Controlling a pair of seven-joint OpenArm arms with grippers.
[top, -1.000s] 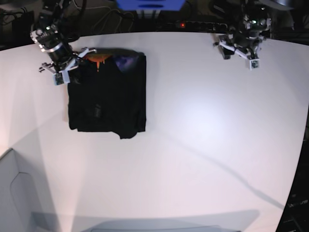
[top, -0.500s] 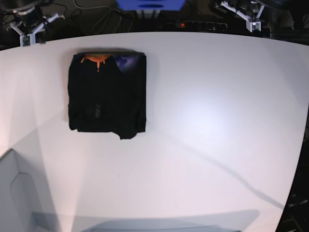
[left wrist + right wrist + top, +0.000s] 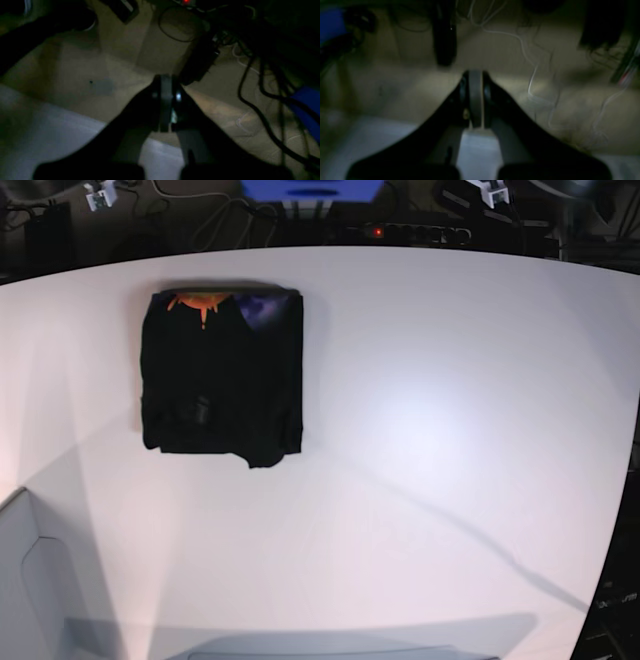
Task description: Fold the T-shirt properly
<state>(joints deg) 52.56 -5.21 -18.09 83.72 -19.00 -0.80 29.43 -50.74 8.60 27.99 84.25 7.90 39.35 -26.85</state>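
On the white table (image 3: 420, 480), toward its far left part, lies the T-shirt (image 3: 222, 375). It is black and folded into a neat block. An orange splash (image 3: 196, 304) and a purple-blue print (image 3: 262, 308) show along the shirt's far edge. Nothing touches the shirt.

Both arms are well away from the shirt, past the table's far edge. The left gripper (image 3: 167, 105) has its fingers pressed tight together, holding nothing. Under it are the table edge, a dim floor (image 3: 120, 55) and dark cables (image 3: 260, 100). The right gripper (image 3: 475, 100) is clenched too, with nothing in it. It also hangs over the table edge, with thin white wires (image 3: 532, 75) on the floor beyond.
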